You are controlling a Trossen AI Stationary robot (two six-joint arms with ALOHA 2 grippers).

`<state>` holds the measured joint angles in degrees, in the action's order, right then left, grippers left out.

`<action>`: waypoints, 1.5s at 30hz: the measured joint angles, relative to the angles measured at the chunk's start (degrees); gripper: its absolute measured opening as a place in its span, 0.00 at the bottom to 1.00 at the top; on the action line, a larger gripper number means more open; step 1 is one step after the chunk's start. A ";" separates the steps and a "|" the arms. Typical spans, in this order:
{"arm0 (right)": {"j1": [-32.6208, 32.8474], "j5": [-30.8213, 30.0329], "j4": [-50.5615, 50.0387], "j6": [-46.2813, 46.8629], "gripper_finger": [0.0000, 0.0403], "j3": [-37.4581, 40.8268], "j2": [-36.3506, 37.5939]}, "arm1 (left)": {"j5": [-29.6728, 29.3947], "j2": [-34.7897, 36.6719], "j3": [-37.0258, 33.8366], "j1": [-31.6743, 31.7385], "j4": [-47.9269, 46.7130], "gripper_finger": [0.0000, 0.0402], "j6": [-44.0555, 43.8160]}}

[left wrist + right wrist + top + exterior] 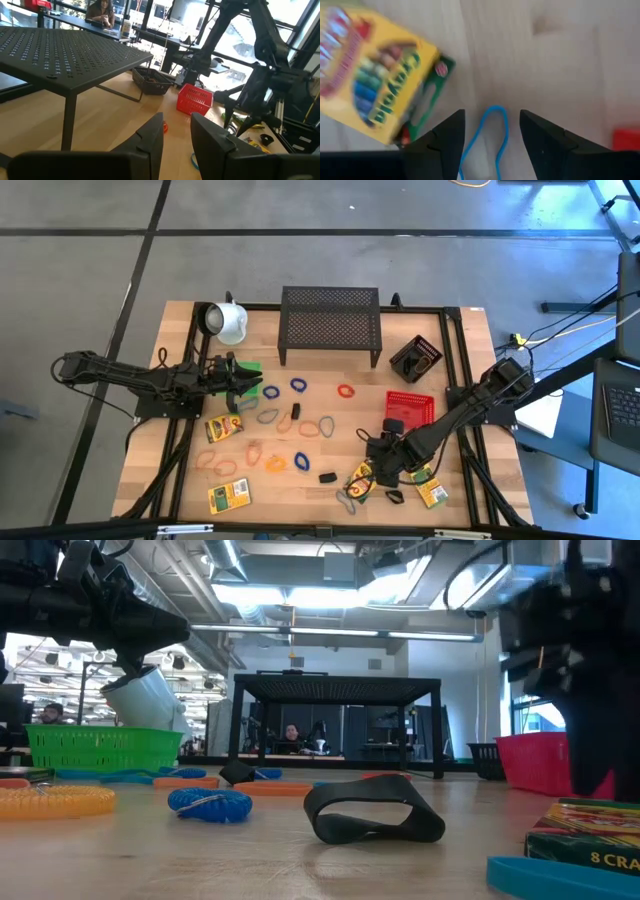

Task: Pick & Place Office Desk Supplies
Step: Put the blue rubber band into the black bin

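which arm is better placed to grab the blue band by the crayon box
Right. The right gripper is open with the blue band between its fingers, beside the crayon box. The left gripper hangs far off near the green basket.

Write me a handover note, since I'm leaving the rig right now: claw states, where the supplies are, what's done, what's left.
Left claw: open, empty, raised near the green basket in front of the white mug.
Right claw: open, low over the table, straddling a blue rubber band beside a crayon box; not yet gripped.
Supplies: rubber bands, wide black bands and crayon boxes lie scattered on the table.
Done: cannot tell; the red basket looks empty.
Left: nearly everything, beginning with that blue band.
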<state>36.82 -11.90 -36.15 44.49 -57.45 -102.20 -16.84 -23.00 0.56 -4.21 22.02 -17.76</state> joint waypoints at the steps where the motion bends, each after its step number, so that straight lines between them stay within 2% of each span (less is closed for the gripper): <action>1: 0.02 0.35 0.03 0.02 0.47 0.00 -0.62 | 0.00 -0.01 0.00 0.01 0.00 0.23 0.01; 11: 0.04 -0.77 -1.16 0.09 0.47 -0.28 -2.13 | 0.00 0.00 0.00 0.00 0.00 0.23 -0.02; 15: 0.04 -0.61 -1.14 0.12 0.43 -0.28 -2.20 | 0.00 -0.01 0.00 0.00 0.01 0.23 -0.02; 20: 0.04 -0.26 -0.82 0.24 0.31 -0.28 -2.31 | 0.00 -0.02 0.01 0.00 0.00 0.23 0.02; 29: 0.04 -0.30 -1.24 2.16 0.02 -0.24 -2.31 | 0.00 -0.02 0.00 0.00 0.00 0.23 -0.03; 36: 0.04 -2.66 -1.72 6.65 0.04 -0.11 -1.97 | 0.00 0.00 0.01 0.01 0.00 0.23 0.01; 40: -0.16 -8.21 -4.48 6.31 0.01 -1.06 -1.72 | 0.00 0.00 0.02 0.02 0.00 0.23 0.00; 45: -1.25 -13.63 -8.20 6.27 0.02 -6.53 -1.36 | 0.00 -0.02 0.00 0.02 0.00 0.23 -0.02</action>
<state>35.57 -25.54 -44.36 50.76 -63.99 -103.56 -16.84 -23.03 0.56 -4.19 22.02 -17.78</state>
